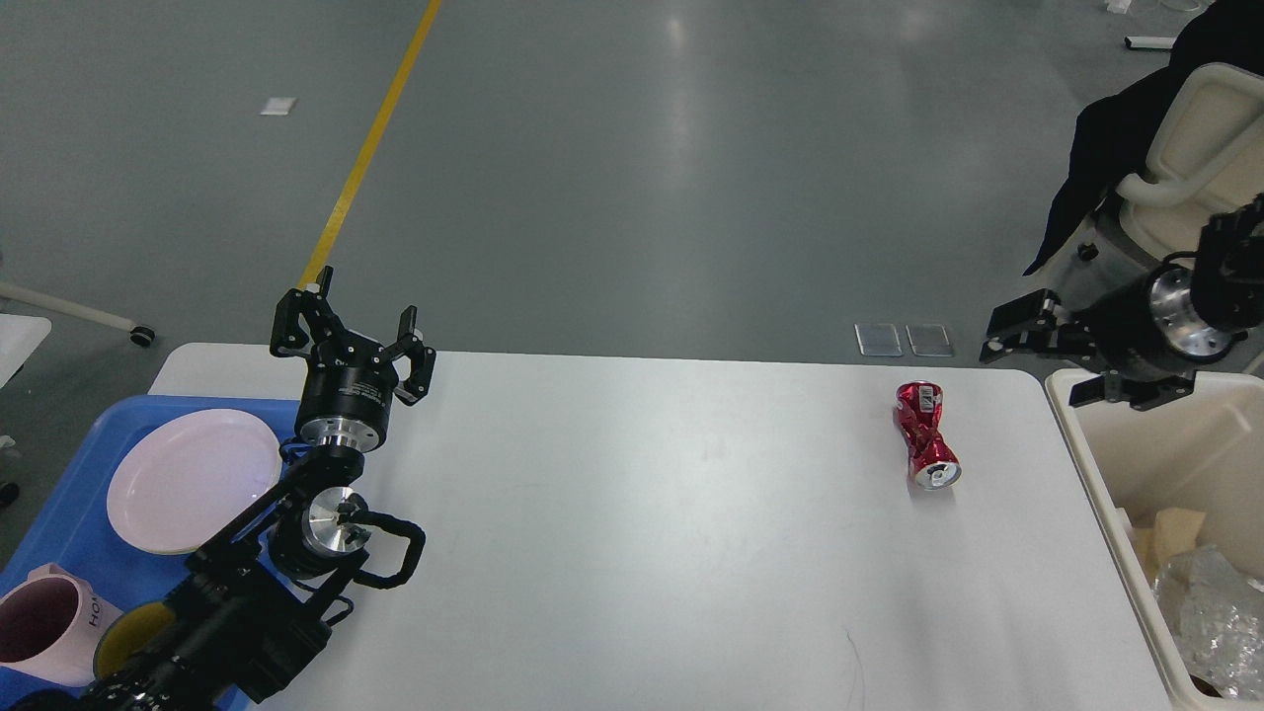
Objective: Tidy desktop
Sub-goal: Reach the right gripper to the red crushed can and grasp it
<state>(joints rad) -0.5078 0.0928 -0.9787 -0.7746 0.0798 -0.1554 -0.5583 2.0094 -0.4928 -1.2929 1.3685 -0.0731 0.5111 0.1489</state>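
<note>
One crushed can (926, 435) is lying on the worktop (642, 533), left of the right tool (1032, 341), whose fingers are standing open and empty; next, reaching down to it. The left tool (355, 331) is gaping empty.

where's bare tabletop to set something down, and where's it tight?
Widest bare stretch of the white rectangular desktop: from the left gripper across to the crushed red metal can, and everything nearer than the can. Tight: the blue plastic tray holding a pink round plate and pink mug; right gripper over the beige rectangular bin.
</note>
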